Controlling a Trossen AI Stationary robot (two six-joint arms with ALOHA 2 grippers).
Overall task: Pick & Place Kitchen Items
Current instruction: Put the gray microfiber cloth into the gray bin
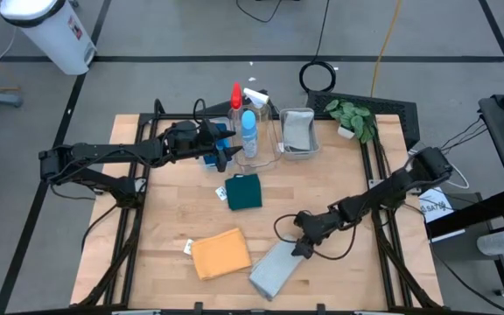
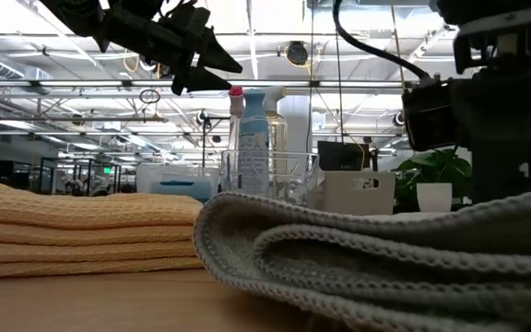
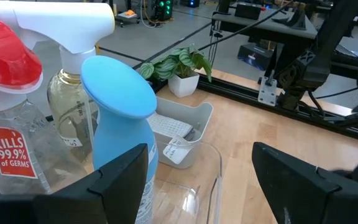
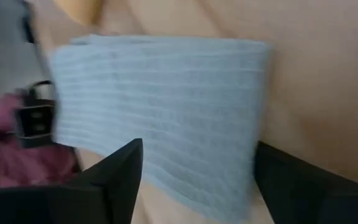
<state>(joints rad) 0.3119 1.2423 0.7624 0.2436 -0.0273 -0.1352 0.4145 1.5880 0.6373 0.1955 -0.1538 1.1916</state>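
Observation:
My left gripper (image 1: 227, 150) is open and empty, level with the top of the blue spray bottle (image 3: 120, 93), which stands beside one finger. That bottle (image 1: 248, 131), a red-topped one (image 1: 235, 94) and a white-topped one (image 1: 256, 96) stand upright in a clear bin (image 1: 269, 150). Small blue pieces (image 1: 220, 133) show beside the left gripper, partly hidden by it. My right gripper (image 1: 301, 246) is open just above the far end of a folded grey cloth (image 4: 166, 106), which lies flat on the table. A dark-green cloth (image 1: 243, 191) and an orange cloth (image 1: 220, 254) also lie flat.
A grey bin (image 1: 297, 131) with a grey cloth in it stands right of the clear bin. A potted plant (image 1: 353, 118) stands at the far right corner. Bare wood lies between the green cloth and the right arm.

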